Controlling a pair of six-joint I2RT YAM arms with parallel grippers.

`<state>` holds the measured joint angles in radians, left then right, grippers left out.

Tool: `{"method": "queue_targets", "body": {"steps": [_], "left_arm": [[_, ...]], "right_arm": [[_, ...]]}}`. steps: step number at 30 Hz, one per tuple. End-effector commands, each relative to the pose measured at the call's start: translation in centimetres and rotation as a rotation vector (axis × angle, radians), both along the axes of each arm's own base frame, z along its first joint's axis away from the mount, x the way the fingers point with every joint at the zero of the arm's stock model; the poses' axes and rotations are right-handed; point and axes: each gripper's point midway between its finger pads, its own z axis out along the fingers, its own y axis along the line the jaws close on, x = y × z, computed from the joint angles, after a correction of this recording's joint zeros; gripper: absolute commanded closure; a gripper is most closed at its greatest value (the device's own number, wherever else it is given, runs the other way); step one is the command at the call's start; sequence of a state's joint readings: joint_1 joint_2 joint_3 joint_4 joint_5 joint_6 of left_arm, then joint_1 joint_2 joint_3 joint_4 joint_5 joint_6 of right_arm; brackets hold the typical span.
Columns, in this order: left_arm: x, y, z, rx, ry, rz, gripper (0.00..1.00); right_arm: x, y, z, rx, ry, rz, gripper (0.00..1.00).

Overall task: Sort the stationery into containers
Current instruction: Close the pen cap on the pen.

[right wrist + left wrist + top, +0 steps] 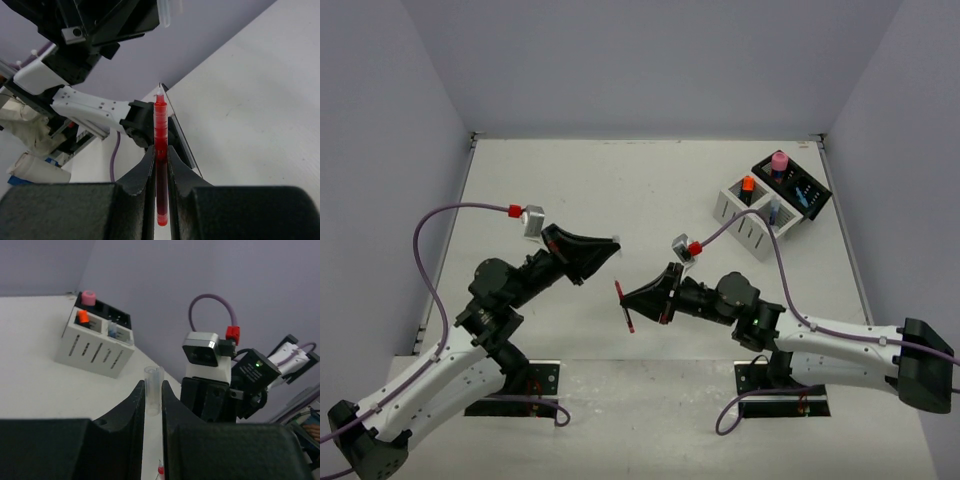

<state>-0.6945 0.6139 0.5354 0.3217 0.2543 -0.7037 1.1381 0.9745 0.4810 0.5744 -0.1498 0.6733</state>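
Note:
Above the table's middle, my right gripper [629, 297] [160, 151] is shut on a thin red pen [625, 306] [160, 145], whose bare pointed tip sticks out past the fingers. Just up and left of it, my left gripper [611, 246] [153, 386] is shut on a clear pen cap [153, 396] [164, 12]. The red pen's tip [160, 470] shows low in the left wrist view, apart from the cap. The white container [751, 216] [92, 347] holds an orange-capped highlighter [747, 184] [82, 316] and a blue pen [773, 210] [112, 328]. A pink cylinder [779, 160] [89, 297] stands in the black container [794, 184] [112, 314].
Both containers stand together at the table's far right, near the right wall. Purple cables loop from each wrist camera [531, 220] [681, 247]. The two arm bases sit at the near edge.

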Motion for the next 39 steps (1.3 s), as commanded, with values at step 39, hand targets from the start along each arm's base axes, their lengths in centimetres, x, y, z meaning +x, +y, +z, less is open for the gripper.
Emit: {"method": "queue_targets", "body": {"steps": [39], "left_arm": [[-2.6,0.1,4.9,-0.165,-0.04,-0.115,1.0]], "right_arm": [[1.4,-1.1,9.3,0.099,-0.154,-0.152,1.0]]}}
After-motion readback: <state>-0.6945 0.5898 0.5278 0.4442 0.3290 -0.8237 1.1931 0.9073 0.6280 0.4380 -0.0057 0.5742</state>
